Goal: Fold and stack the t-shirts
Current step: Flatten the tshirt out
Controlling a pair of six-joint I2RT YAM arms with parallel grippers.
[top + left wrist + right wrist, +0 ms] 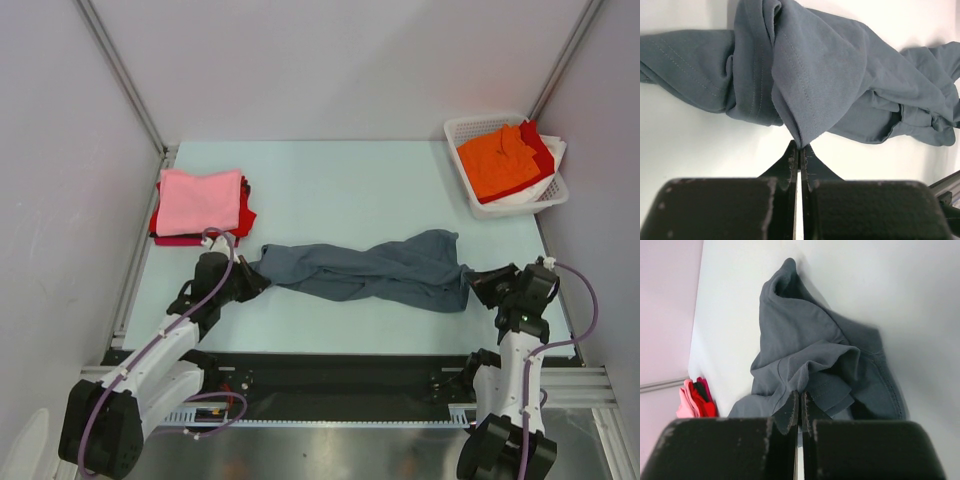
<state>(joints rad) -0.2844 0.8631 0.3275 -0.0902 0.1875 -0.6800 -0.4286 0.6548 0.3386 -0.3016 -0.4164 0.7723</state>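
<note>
A slate blue-grey t-shirt (375, 268) lies bunched and stretched across the table between my two arms. My left gripper (262, 280) is shut on its left end; in the left wrist view a point of the cloth (810, 75) is pinched at the closed tips (800, 146). My right gripper (471, 283) is shut on the shirt's right end, and the right wrist view shows a fold of the cloth (800, 347) caught at its tips (800, 392). A folded stack with a pink t-shirt (198, 200) on top of red and magenta ones sits at the back left.
A white lattice basket (468, 132) at the back right holds an orange t-shirt (498, 160) over red and white ones. The folded stack (695, 399) also shows at the left edge of the right wrist view. Grey walls enclose the table on three sides.
</note>
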